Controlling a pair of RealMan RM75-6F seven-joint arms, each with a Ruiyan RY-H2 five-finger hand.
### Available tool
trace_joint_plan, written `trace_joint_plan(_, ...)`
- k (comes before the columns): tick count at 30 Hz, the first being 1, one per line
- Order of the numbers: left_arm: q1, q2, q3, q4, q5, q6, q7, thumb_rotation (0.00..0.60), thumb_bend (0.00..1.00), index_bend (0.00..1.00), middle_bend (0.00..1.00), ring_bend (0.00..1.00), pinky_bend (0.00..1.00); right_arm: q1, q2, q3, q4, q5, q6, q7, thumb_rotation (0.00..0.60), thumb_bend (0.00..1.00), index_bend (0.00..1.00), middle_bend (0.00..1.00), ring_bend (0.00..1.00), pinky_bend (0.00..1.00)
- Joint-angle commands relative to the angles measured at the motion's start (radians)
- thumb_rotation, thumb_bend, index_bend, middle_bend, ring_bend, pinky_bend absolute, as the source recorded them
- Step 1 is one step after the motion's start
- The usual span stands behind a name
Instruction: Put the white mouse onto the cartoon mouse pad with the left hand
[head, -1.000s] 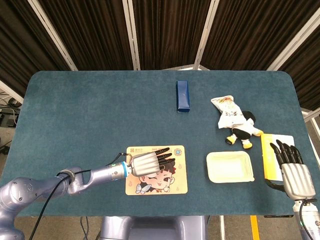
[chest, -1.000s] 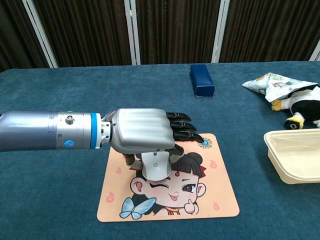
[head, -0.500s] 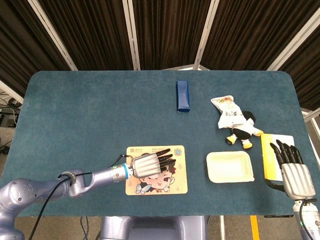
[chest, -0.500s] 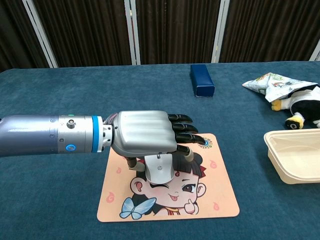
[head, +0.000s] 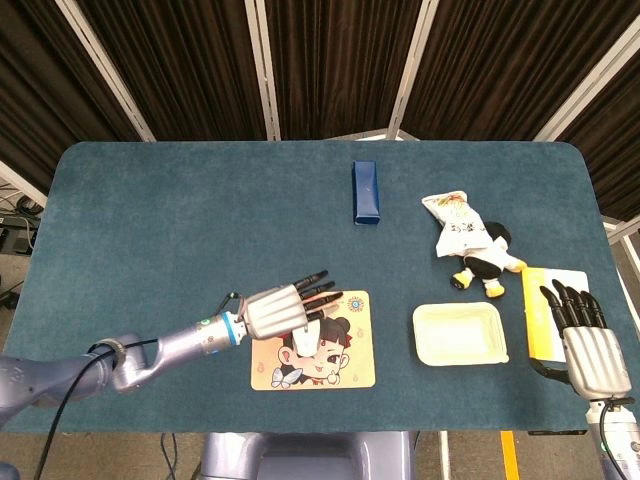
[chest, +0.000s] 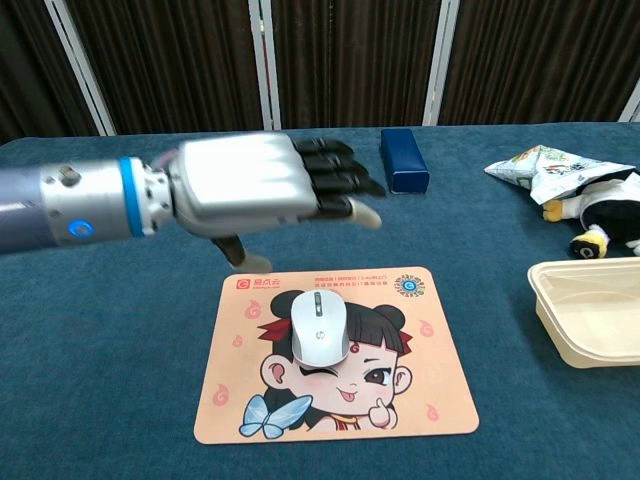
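Note:
The white mouse (chest: 320, 326) lies alone on the cartoon mouse pad (chest: 336, 400), over the drawn girl's hair. In the head view the mouse (head: 300, 338) peeks out just below my left hand (head: 283, 307), on the pad (head: 350, 368). My left hand (chest: 255, 188) hovers above and behind the mouse, fingers stretched out and apart, holding nothing. My right hand (head: 588, 345) rests at the table's right edge, fingers extended and empty, partly over a yellow booklet (head: 538, 312).
A dark blue box (head: 366, 192) lies at the back centre. A snack bag (head: 455, 222) and a penguin plush (head: 486, 262) sit at the right. A pale yellow tray (head: 459, 333) stands right of the pad.
My left hand let go of the mouse, lifted and drew back to the left. The mouse stays on the pad. The right hand has not moved.

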Motion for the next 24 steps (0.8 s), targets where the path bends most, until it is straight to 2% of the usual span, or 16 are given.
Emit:
trace_joint_plan(1,0.075,0.116,-0.031,-0.102,-0.066,0.068,0.059,0.600,0.22,0.12,0.00,0.00,0.00,0.000,-0.001,0.000,0.001,0.000,0.001,-0.001,0.600,0.10,0.02,0.00,0.00,0.00)
trace_joint_plan(6,0.169,0.207,-0.041,-0.221,-0.162,0.116,0.123,0.600,0.21,0.09,0.00,0.00,0.00,-0.001,-0.002,0.000,0.001,-0.001,0.002,-0.003,0.600,0.10,0.02,0.00,0.00,0.00)
trace_joint_plan(10,0.306,0.299,-0.030,-0.333,-0.268,0.216,0.165,0.600,0.19,0.05,0.00,0.00,0.00,-0.002,-0.003,0.000,0.002,-0.002,0.005,-0.004,0.600,0.10,0.02,0.00,0.00,0.00)
trace_joint_plan(15,0.426,0.374,-0.015,-0.398,-0.339,0.317,0.213,0.600,0.19,0.01,0.00,0.00,0.00,-0.003,-0.005,-0.001,0.003,-0.005,0.008,-0.005,0.600,0.10,0.02,0.00,0.00,0.00)
trace_joint_plan(20,0.546,0.445,-0.005,-0.444,-0.380,0.417,0.126,0.600,0.19,0.00,0.00,0.00,0.00,-0.003,-0.007,0.000,0.003,-0.004,0.009,-0.013,0.600,0.10,0.02,0.00,0.00,0.00)
trace_joint_plan(24,0.619,0.445,-0.014,-0.421,-0.404,0.475,0.028,0.600,0.18,0.00,0.00,0.00,0.00,-0.003,-0.009,0.001,0.004,-0.005,0.012,-0.018,0.600,0.10,0.02,0.00,0.00,0.00)
